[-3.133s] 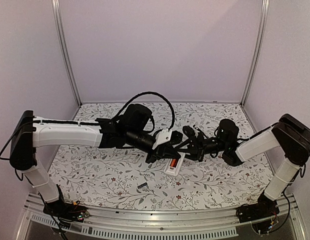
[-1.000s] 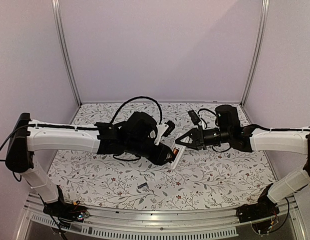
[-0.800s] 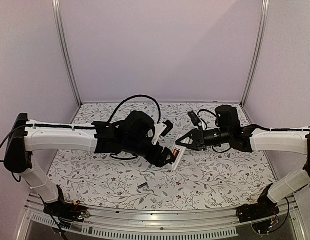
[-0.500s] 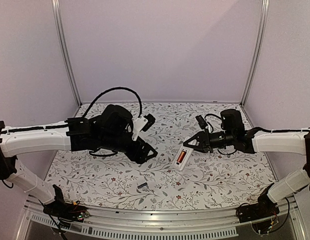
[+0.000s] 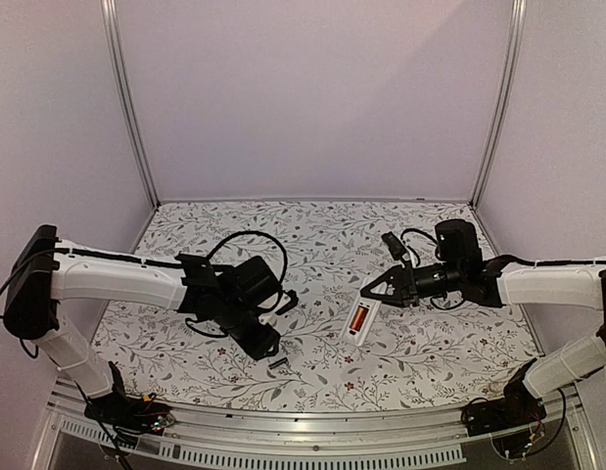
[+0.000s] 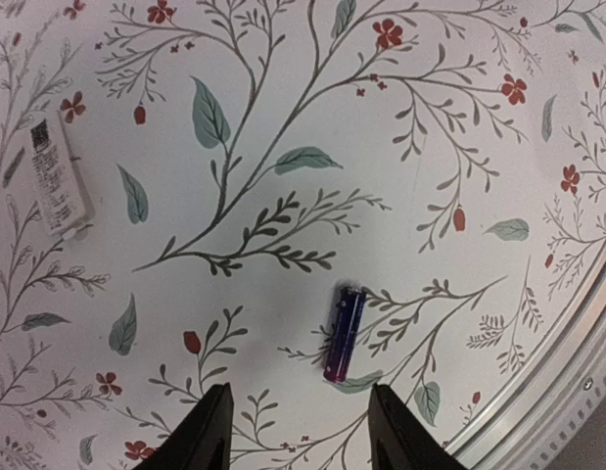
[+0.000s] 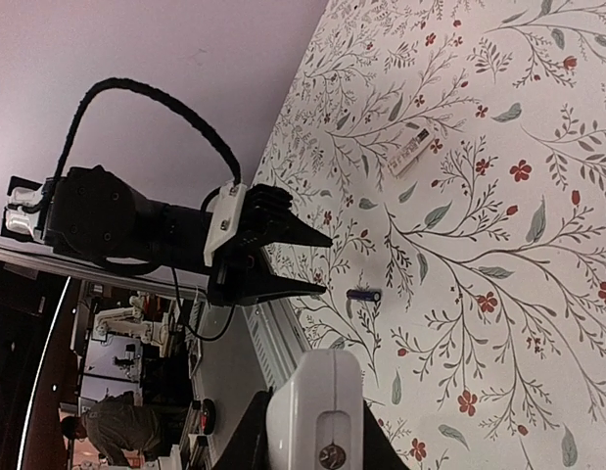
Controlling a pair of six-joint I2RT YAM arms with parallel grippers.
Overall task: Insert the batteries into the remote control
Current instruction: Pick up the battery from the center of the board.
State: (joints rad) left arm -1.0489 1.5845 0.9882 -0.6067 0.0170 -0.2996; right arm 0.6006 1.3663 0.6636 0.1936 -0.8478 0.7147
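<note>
The white remote control (image 5: 358, 319) is held at its far end by my right gripper (image 5: 373, 291), back side up, with the orange-red battery (image 5: 356, 318) in its bay. In the right wrist view the remote's end (image 7: 317, 411) sits clamped between the fingers (image 7: 254, 436). The dark battery (image 5: 278, 363) lies on the table near the front edge. My left gripper (image 5: 267, 347) is open and empty just above and behind it. In the left wrist view the dark battery (image 6: 344, 333) lies a little beyond the spread fingertips (image 6: 207, 431).
A small white loose cover with a printed label (image 6: 56, 174) lies on the floral table cover, also visible in the right wrist view (image 7: 415, 149). The metal front rail (image 5: 312, 446) runs close to the dark battery. Pale walls enclose the back and sides.
My left gripper has moved away from the remote and swung left and down to the dark battery near the front edge. My right gripper still holds the remote, slightly lower.
</note>
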